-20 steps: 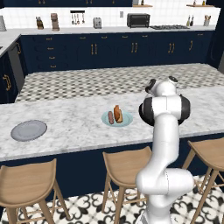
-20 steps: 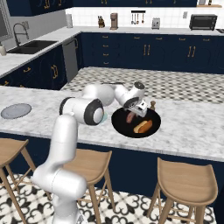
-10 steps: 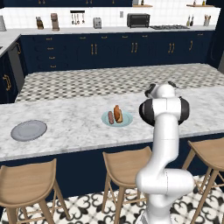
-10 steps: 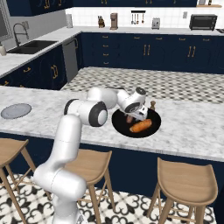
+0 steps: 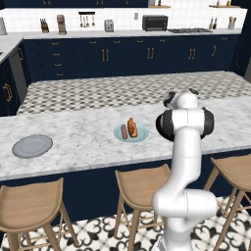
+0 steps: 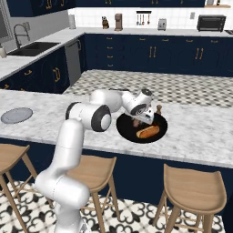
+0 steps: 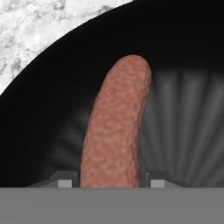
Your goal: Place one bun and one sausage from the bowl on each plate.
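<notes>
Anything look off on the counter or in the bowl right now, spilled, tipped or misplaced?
Nothing stands out. The teal plate holds one bun and one sausage, the grey plate lies flat, and a second bun sits inside the black bowl.

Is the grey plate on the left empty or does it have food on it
Empty: the grey plate shows a bare surface, while the blue plate already holds a bun and a sausage.

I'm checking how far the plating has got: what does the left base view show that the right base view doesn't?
Left base view: the teal plate carrying a plated bun and a plated sausage. Right base view: the bowl with a bowl bun and the jaws down at a bowl sausage. Both: the grey plate, the counter and the arm.
</notes>
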